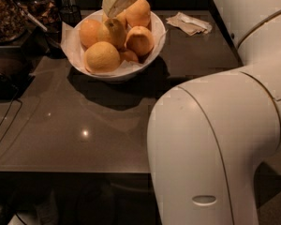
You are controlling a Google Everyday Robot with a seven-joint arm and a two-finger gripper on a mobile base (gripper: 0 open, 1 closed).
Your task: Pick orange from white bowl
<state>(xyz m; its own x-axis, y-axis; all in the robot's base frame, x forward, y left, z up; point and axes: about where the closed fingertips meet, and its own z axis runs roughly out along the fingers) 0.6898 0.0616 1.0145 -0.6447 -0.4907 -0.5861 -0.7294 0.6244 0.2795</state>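
The gripper (112, 7), a pale tapered wedge, hangs at the back of the white bowl (152, 50); open or closed, I cannot tell. Directly beneath it the orange (113, 33) sits mid-bowl among other fruits (102, 57). It is elongated, with its long axis tilted up toward the gripper. Crinkled paper (69, 41) lines the flaring bowl, which stands on a glossy dark countertop (84, 125). A smooth white arm (215, 139) fills the foreground.
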